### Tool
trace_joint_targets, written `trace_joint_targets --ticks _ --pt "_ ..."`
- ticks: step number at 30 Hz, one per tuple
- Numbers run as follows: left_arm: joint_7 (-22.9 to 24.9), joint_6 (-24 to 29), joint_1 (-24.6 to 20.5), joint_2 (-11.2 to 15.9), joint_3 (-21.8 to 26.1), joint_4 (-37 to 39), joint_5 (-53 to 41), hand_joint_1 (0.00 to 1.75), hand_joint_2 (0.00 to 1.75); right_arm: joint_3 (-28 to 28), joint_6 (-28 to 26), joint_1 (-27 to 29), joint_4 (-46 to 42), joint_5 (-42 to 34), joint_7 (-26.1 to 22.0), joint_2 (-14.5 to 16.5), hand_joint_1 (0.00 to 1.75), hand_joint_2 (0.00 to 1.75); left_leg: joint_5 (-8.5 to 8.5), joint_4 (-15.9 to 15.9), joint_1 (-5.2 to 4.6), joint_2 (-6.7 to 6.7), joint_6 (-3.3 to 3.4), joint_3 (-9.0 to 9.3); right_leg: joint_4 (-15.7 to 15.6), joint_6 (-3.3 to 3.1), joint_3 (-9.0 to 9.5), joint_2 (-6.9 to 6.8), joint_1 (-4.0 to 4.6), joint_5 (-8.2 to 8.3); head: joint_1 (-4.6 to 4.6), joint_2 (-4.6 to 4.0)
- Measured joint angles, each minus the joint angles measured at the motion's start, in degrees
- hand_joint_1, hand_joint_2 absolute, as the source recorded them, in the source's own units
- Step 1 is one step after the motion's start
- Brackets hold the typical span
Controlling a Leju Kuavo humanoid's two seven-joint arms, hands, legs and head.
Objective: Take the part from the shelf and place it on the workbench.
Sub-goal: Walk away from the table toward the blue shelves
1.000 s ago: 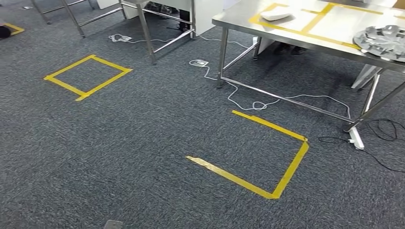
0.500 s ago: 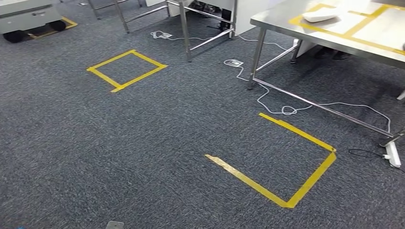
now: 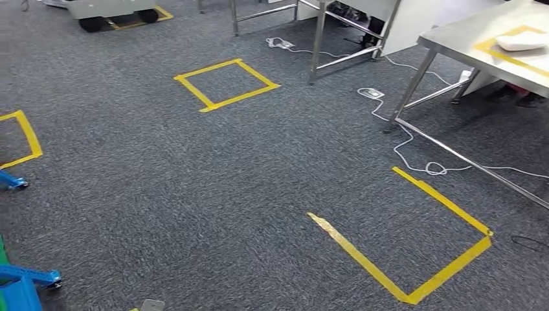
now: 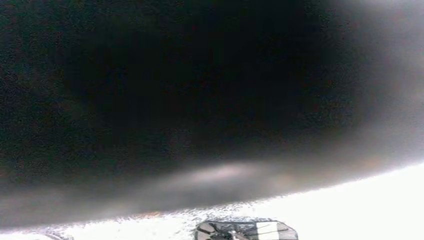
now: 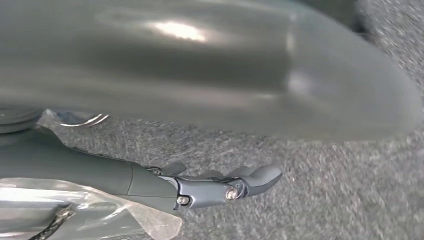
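The steel workbench [image 3: 453, 39] shows its near corner at the top right of the head view, marked with yellow tape. A white flat object [image 3: 522, 41] lies on it. A blue wheeled frame [image 3: 26, 275] stands at the lower left edge; I cannot tell whether it belongs to the shelf. In the right wrist view my right hand [image 5: 210, 187] hangs over the grey carpet with its fingers stretched out and nothing in them. The left wrist view is a dark blur.
Grey carpet carries a closed yellow tape square [image 3: 239, 98] and an open tape outline [image 3: 449, 270] in front of the bench. A white cable [image 3: 437, 170] trails under the bench. Another steel table's leg [image 3: 317, 39] and a wheeled white unit [image 3: 110, 10] stand at the back.
The whole picture has slid right, so the camera has turned left. The grey round part on the bench has left the view. The blue frame and more floor tape have come in.
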Motion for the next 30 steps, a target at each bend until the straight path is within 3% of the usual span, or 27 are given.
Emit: trace_joint_targets --ticks 1,2,4,6,8,9,10,12,14,15,16,17,18,20,22,23,25,27,29,30 --pt "0.0 0.0 0.1 0.0 0.0 0.0 0.0 0.00 0.00 0.0 0.0 0.1 0.0 0.0 0.0 0.0 0.00 0.00 -0.01 0.0 -0.03 -0.78 0.04 0.02 1.8 0.06 -1.11 0.21 -0.02 0.00 0.00 -0.01" --pt "0.0 0.0 0.1 0.0 0.0 0.0 0.0 0.00 0.00 0.0 0.0 0.1 0.0 0.0 0.0 0.0 0.00 0.00 -0.02 0.1 -0.04 -1.57 0.03 0.10 1.4 0.06 -1.22 0.32 -0.04 1.15 0.01 -0.01" --pt "0.0 0.0 0.2 0.0 0.0 0.0 -0.1 0.00 0.00 0.0 0.0 0.1 0.0 0.1 0.0 0.0 0.00 0.00 -0.12 0.1 -0.02 -3.13 -0.13 0.37 -5.2 -0.14 1.34 1.41 -0.16 5.75 0.02 -0.01" --pt "0.0 0.0 0.1 -0.1 0.0 0.0 -0.1 0.00 0.00 0.0 0.0 0.1 0.0 0.1 0.0 0.0 0.00 0.00 -0.30 0.4 -0.09 -4.49 -0.58 0.27 -12.0 -0.51 4.26 4.15 -0.38 8.59 0.03 -0.02" --pt "0.0 0.0 0.1 -0.1 0.0 0.0 -0.2 0.00 0.00 0.0 0.1 0.1 0.0 0.1 0.0 0.0 0.00 0.00 -0.20 0.6 0.05 -5.68 -1.32 -0.28 -14.2 -0.81 5.38 5.40 -0.38 8.67 0.02 -0.01" --pt "0.0 0.0 0.1 0.0 0.1 0.0 -0.2 0.00 0.00 0.0 0.1 0.1 0.0 0.1 0.0 0.0 0.00 0.00 -0.07 0.5 0.13 -6.34 -1.72 -0.51 -14.5 -0.97 5.64 4.82 -0.41 8.64 0.03 -0.01" --pt "0.0 0.0 0.2 0.0 0.1 0.0 -0.2 0.00 0.00 0.0 0.1 0.1 0.0 0.1 0.0 -0.1 0.00 0.00 -0.16 0.7 0.13 -6.24 -2.10 -0.67 -14.7 -1.22 5.86 4.16 -0.49 8.76 0.00 -0.01" --pt "0.0 0.0 0.2 0.1 0.2 0.0 -0.3 0.00 0.00 0.0 0.1 0.1 0.0 0.1 0.0 -0.1 0.00 0.00 -1.86 3.3 0.00 -4.04 -2.76 -1.93 -15.3 -1.85 6.40 2.53 -0.75 8.88 -0.39 -0.01" --pt "0.0 0.1 0.0 0.1 0.2 0.0 -0.3 0.00 0.00 0.0 0.1 0.2 0.0 0.1 0.0 -0.1 0.00 0.00 -5.32 10.3 0.17 -1.04 -3.35 -5.42 -15.5 -2.27 6.80 0.64 -0.69 8.62 -0.78 -0.01" --pt "0.0 0.1 0.0 0.1 0.2 0.0 -0.3 0.00 0.00 0.0 0.1 0.3 0.0 0.1 0.0 -0.1 0.00 0.00 -6.64 14.0 0.32 -0.38 -3.58 -7.30 -15.5 -2.32 6.93 -0.31 -0.64 8.44 -0.81 -0.01" --pt "0.0 0.0 0.1 0.1 0.2 0.0 -0.3 0.00 0.00 0.0 0.1 0.3 0.0 0.1 0.0 -0.1 0.00 0.00 -7.03 16.3 0.47 -0.06 -3.77 -8.52 -15.5 -2.30 7.10 -1.18 -0.61 8.24 -0.81 -0.01" --pt "0.0 0.0 0.2 0.1 0.2 0.0 -0.3 0.00 0.00 0.0 0.1 0.3 0.0 0.1 0.0 -0.1 0.00 0.00 -6.23 16.5 0.61 0.12 -3.90 -8.66 -15.4 -2.24 7.32 -1.92 -0.61 8.03 -0.82 -0.01" --pt "0.0 0.0 0.3 0.1 0.3 0.0 -0.3 0.00 0.00 0.0 0.1 0.3 0.0 0.1 0.0 -0.1 0.00 0.00 -4.46 14.5 0.72 0.43 -3.95 -7.73 -15.4 -2.12 7.63 -2.63 -0.62 7.80 -0.83 -0.01" --pt "0.0 0.0 0.3 0.1 0.3 0.0 -0.3 0.00 0.00 0.0 0.1 0.2 0.0 0.2 0.0 -0.1 0.00 0.00 -0.52 7.1 0.59 2.57 -3.80 -4.04 -15.4 -1.64 8.24 -3.87 -0.48 7.18 -0.84 -0.01" --pt "0.0 0.0 0.1 0.1 0.3 0.0 -0.4 0.00 0.00 0.0 0.1 0.2 0.0 0.2 0.0 -0.1 0.00 0.00 0.66 2.3 0.23 4.65 -3.06 -1.70 -15.3 -0.92 8.52 -5.00 -0.11 6.46 -0.78 -0.01" --pt "0.0 0.0 0.0 0.1 0.3 0.0 -0.4 0.00 0.00 0.0 0.1 0.1 0.0 0.2 -0.1 -0.1 0.00 0.00 0.27 1.8 0.00 4.91 -2.64 -1.49 -15.3 -0.58 8.61 -5.59 0.07 6.20 -0.68 0.00" --pt "0.0 0.1 0.2 0.1 0.3 0.0 -0.5 0.00 0.00 0.0 0.1 -0.2 0.0 0.3 -0.1 -0.1 0.00 0.00 0.16 1.6 0.01 3.74 -1.77 -1.54 -15.5 -0.03 9.28 -6.49 0.02 5.79 -0.53 -0.01" --pt "0.0 0.1 0.3 0.1 0.4 0.0 -0.5 0.00 0.00 0.0 0.1 -0.4 0.0 0.4 -0.1 -0.1 0.00 0.00 0.25 1.3 0.19 2.49 -1.04 -1.42 -13.3 0.45 8.73 -4.50 -0.18 4.12 -0.28 -0.01" --pt "0.0 0.1 0.1 0.0 0.5 0.0 -0.5 0.00 0.00 0.0 0.1 -0.2 0.0 0.4 -0.1 -0.1 0.00 0.00 0.20 1.2 0.24 1.15 -0.48 -1.38 -6.1 0.58 5.05 -1.18 -0.23 0.70 0.12 -0.01" --pt "0.0 0.1 0.0 0.0 0.5 0.0 -0.5 0.00 0.00 0.0 0.1 -0.1 0.0 0.4 -0.1 -0.1 0.00 0.00 0.12 1.2 0.17 0.39 -0.29 -1.38 -1.8 0.53 2.62 -0.32 -0.20 -0.75 0.20 0.00"
